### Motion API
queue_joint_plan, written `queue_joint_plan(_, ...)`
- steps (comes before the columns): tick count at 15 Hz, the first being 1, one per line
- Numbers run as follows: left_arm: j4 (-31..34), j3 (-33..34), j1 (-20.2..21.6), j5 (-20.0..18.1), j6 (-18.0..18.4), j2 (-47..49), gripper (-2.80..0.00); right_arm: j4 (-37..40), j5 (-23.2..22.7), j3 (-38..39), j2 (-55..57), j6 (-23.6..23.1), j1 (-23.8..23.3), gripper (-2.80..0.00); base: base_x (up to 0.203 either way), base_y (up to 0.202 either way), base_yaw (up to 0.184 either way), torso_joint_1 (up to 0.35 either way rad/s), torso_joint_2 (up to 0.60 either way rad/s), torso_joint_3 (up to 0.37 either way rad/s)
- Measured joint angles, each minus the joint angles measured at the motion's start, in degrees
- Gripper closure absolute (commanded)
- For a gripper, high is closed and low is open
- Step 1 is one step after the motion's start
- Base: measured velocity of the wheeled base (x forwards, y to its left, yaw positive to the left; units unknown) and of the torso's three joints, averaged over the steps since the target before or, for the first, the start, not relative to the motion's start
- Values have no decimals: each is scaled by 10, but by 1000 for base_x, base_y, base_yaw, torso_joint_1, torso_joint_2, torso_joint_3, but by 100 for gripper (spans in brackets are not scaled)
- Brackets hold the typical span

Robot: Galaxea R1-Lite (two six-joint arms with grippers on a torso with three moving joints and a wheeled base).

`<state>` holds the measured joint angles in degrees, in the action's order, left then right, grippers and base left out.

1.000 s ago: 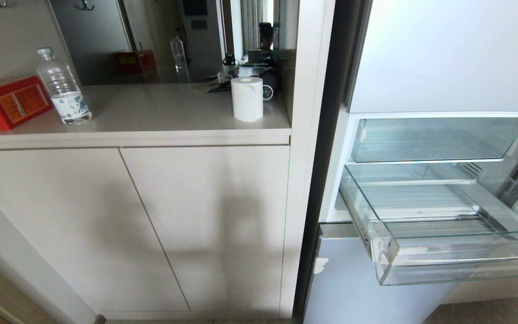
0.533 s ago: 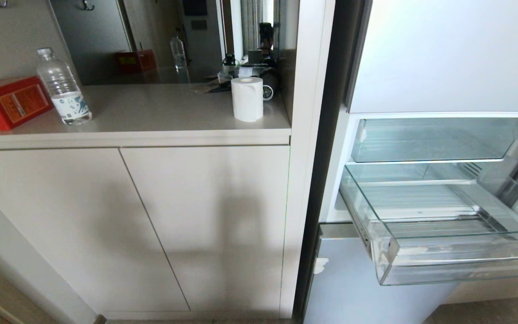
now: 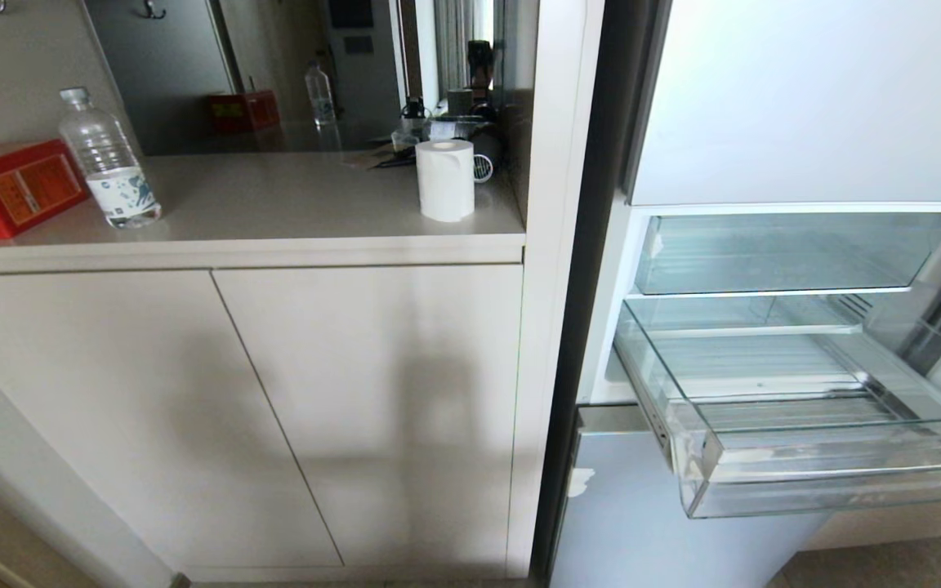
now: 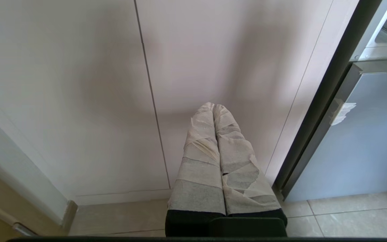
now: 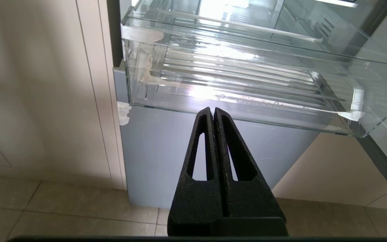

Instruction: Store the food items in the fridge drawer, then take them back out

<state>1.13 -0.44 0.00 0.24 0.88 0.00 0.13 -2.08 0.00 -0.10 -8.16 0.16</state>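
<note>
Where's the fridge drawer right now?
In the head view the fridge drawer sits at lower right, pulled out and empty, above the pale-blue door panel, right of the cabinet.

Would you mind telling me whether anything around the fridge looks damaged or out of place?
Yes: the clear fridge drawer hangs pulled out and empty, with white tape scraps stuck at its front corner. Another torn white scrap clings to the edge of the blue door panel below. Nothing looks spilled.
</note>
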Motion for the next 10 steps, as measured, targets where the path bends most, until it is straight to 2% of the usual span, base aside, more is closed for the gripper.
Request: queue_joint_plan(10,0,0,0,0,0,0,0,2,0,0,0,2,0,0,0,8,-168,2,2,3)
